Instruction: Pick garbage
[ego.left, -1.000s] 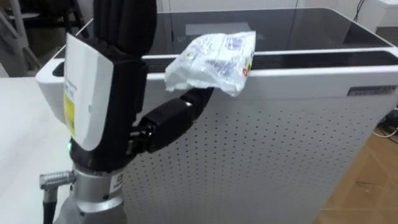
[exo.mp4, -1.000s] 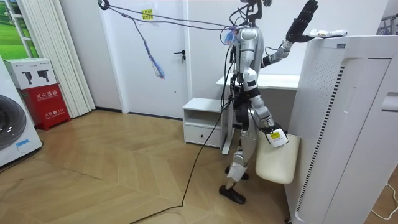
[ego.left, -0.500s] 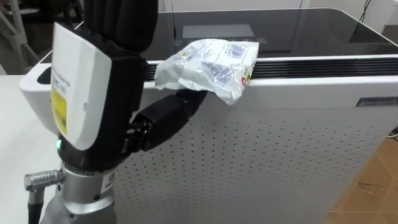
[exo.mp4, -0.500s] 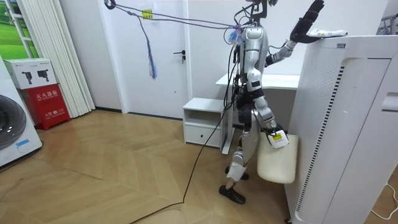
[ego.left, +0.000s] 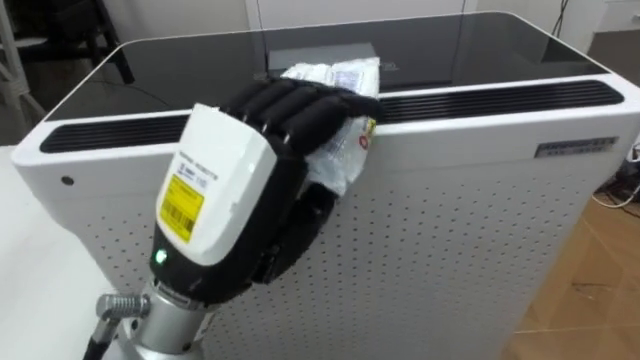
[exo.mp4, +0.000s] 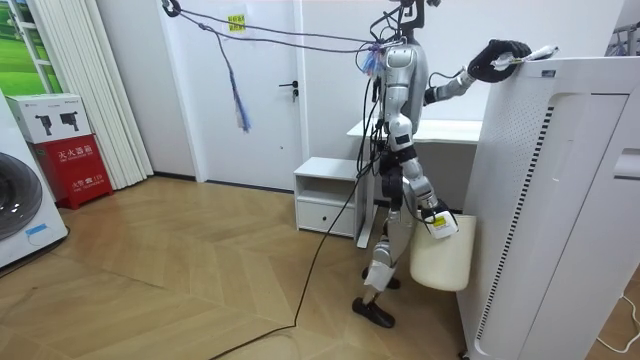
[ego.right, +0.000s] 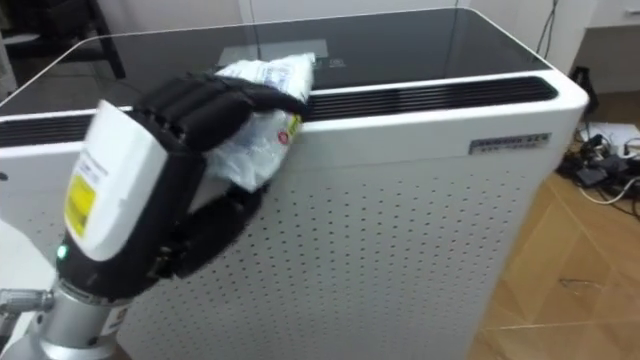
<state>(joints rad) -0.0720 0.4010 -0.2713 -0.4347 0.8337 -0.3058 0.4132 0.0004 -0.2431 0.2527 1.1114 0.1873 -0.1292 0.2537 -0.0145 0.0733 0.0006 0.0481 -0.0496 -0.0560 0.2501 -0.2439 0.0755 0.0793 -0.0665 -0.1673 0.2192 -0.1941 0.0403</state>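
under the curled fingers of the left hand (ego.left: 240, 190), a crumpled white wrapper (ego.left: 330, 75) sits on the top front edge of a tall white perforated appliance (ego.left: 470, 230). the fingers are closing over the wrapper from above and the thumb is beneath it, not yet gripping it. the right hand (exo.mp4: 430, 210) hangs low, just above a cream bin (exo.mp4: 440, 262); whether its fingers are curled cannot be told.

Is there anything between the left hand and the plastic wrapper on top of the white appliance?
Nothing visible stands between them. The left hand lies directly on the crumpled plastic wrapper, its fingers curled over it, at the front edge of the top of the white appliance.
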